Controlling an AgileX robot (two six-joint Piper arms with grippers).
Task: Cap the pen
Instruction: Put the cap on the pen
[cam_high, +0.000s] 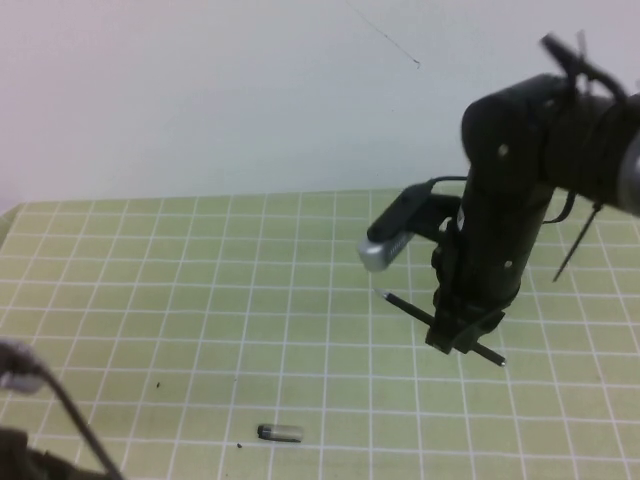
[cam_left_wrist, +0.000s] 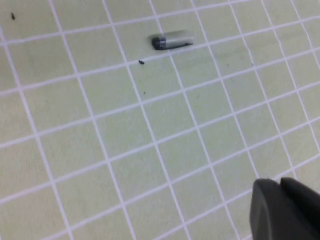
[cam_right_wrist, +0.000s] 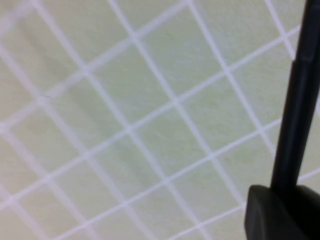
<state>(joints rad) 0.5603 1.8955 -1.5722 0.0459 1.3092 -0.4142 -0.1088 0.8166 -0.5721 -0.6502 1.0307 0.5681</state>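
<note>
Pale green gridded matting covered the table (cam_high: 200, 300) beneath a blank white wall (cam_high: 200, 90). Right tool (cam_high: 462, 335), right of centre, was clamped on the pen (cam_high: 405, 303). Left tool (cam_left_wrist: 285, 210), lower left, state unclear. Cap (cam_high: 280, 432) lay bottom centre.

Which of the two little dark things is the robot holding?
The pen: the right gripper clamps the long thin stick. The stubby cap lies alone on the mat, nearer the left gripper.
</note>
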